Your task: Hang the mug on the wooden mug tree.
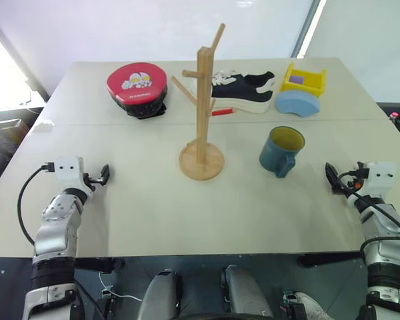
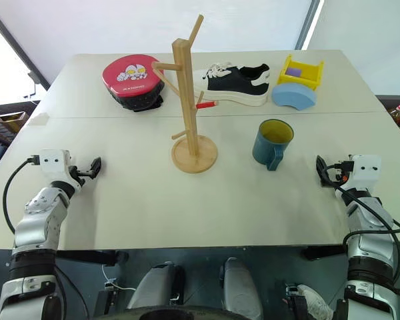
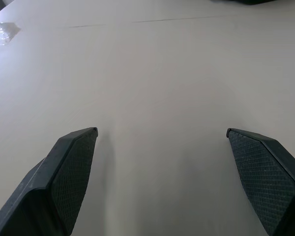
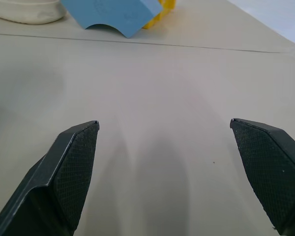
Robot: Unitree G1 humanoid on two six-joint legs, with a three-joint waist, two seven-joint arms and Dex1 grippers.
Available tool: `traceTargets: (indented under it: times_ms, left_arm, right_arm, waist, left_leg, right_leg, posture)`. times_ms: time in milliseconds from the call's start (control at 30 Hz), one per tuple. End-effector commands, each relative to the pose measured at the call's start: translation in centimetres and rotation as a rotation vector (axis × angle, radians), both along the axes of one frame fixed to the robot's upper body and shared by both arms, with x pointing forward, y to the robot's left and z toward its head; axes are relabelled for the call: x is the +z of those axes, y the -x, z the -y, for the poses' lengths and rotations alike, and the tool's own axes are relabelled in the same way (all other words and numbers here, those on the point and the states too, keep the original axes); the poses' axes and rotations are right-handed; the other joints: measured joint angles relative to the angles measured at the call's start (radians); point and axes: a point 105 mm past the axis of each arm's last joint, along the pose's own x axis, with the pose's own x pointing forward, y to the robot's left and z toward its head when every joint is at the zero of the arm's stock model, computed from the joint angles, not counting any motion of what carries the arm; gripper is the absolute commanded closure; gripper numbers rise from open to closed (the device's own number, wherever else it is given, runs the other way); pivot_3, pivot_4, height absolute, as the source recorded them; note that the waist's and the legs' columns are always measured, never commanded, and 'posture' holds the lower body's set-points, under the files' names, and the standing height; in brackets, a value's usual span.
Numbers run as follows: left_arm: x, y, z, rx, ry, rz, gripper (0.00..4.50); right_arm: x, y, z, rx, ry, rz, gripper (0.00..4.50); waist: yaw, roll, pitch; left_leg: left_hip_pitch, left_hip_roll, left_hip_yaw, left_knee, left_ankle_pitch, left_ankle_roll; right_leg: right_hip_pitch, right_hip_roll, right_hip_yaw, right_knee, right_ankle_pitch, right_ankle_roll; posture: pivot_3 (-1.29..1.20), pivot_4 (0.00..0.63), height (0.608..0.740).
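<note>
The mug [image 1: 281, 151], blue-grey with a yellow inside, stands upright on the table right of centre, its handle turned toward the near edge. Left of it, mid-table, rises the wooden mug tree [image 1: 201, 120] on its round base, its pegs bare. My left gripper [image 1: 104, 175] hovers low over the near left of the table, open, with only bare tabletop between its fingers [image 3: 71, 167]. My right gripper [image 1: 331, 179] is near the right edge, a little right of the mug and closer to me, open and holding nothing, fingers [image 4: 69, 167] wide apart.
Along the far side lie a round red case [image 1: 137, 87], a black-and-white shoe [image 1: 243, 90], a red pen [image 1: 221, 112], a yellow box [image 1: 305, 80] and a light blue half-round block [image 1: 298, 103]. A seam crosses the table [image 1: 120, 220] behind the tree.
</note>
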Motion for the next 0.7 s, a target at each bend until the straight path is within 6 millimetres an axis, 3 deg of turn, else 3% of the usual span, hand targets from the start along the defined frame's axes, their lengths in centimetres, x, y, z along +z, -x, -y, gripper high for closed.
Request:
traceTargets:
  times_ms: [33, 367, 700]
  left_arm:
    - [0.9, 0.2, -0.1, -0.001, -0.003, 0.030, 0.00]
    - [0.9, 0.2, 0.6, -0.057, -0.004, 0.011, 0.00]
    - [2.9, -0.1, 5.7, -0.363, 0.011, 0.077, 0.00]
  right_arm:
    - [1.4, -0.2, 0.0, 0.015, 0.022, 0.046, 0.07]
    - [1.6, 0.5, -0.4, 0.030, 0.041, 0.056, 0.07]
    - [2.2, 2.3, -1.8, 0.114, 0.082, 0.038, 0.07]
  waist:
    - [0.000, 0.000, 0.000]
    - [0.001, 0.000, 0.000]
    - [0.002, 0.000, 0.000]
  left_leg:
    - [0.000, 0.000, 0.000, 0.000, 0.000, 0.000]
    - [0.000, 0.000, 0.000, 0.000, 0.000, 0.000]
    - [-0.001, 0.000, 0.000, 0.000, 0.000, 0.000]
  right_leg:
    - [0.000, 0.000, 0.000, 0.000, 0.000, 0.000]
    - [0.000, -0.001, 0.000, 0.000, 0.000, 0.000]
    - [0.000, -0.002, 0.000, -0.001, -0.002, -0.003]
  posture:
    - [0.00, 0.150, 0.735]
    - [0.00, 0.150, 0.735]
    - [0.00, 0.150, 0.735]
